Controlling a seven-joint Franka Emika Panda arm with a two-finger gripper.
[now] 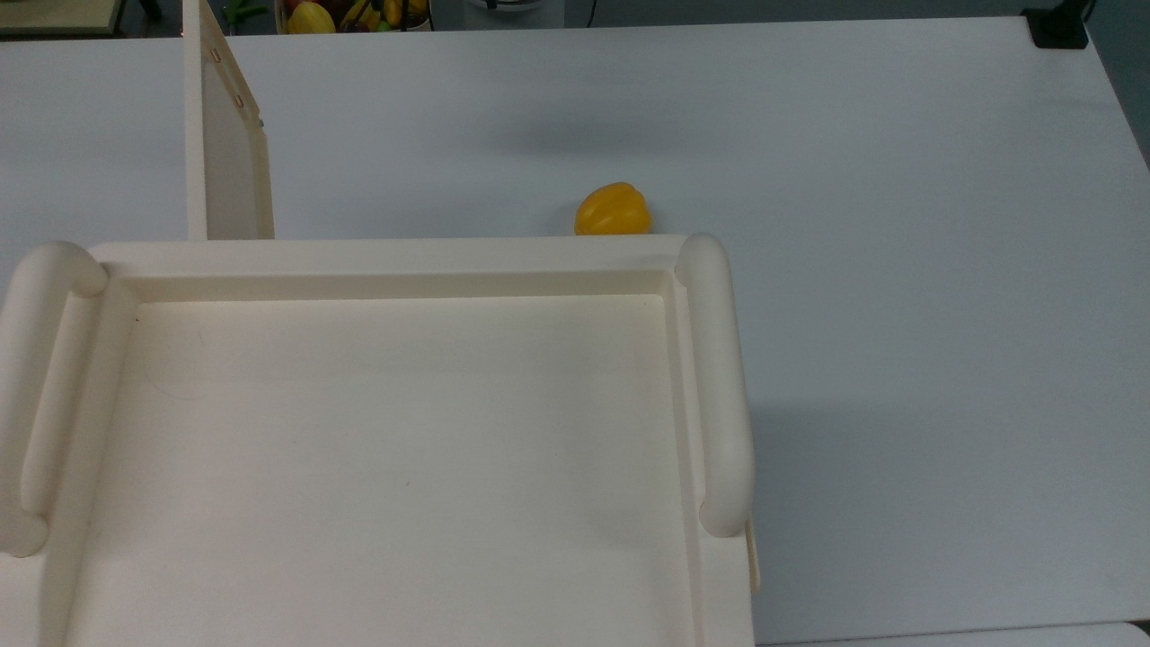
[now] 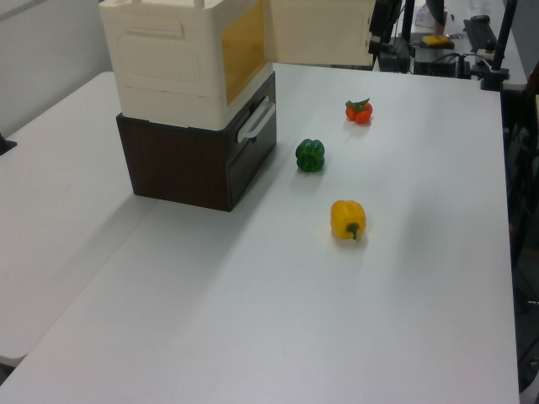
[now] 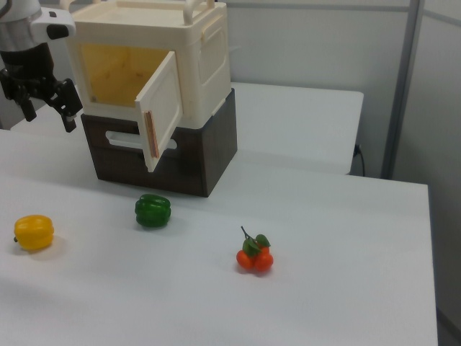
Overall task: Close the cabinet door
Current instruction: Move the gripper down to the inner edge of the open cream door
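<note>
- The door [image 3: 163, 108] stands open, swung out from the cream cabinet [image 3: 205, 50] and hinged on the right view's right side of the opening; its free edge carries a strip with copper dots.
- In the top view the door [image 1: 225, 153] juts toward 12 o'clock from the cabinet top [image 1: 395, 449], near its 11 o'clock corner, edge-on, dots along its far edge.
- In the left view the door [image 2: 320, 32] shows at 2 o'clock of the cabinet, broad face to the camera.
- The cabinet sits on a dark brown drawer unit [image 3: 194, 158] with a pale handle.
- The gripper [image 3: 49, 108] hangs at 9 o'clock of the cabinet in the right view, clear of the door, its black fingers apart and clamped on nothing.
- On the table [image 3: 346, 288] in the right view: a green pepper [image 3: 153, 210] at 6 o'clock of the door, a yellow pepper [image 3: 34, 232] at 8 o'clock, an orange-red fruit cluster [image 3: 253, 256] at 5 o'clock, all well apart.
- The top view shows the yellow pepper just past the cabinet top's far edge.
</note>
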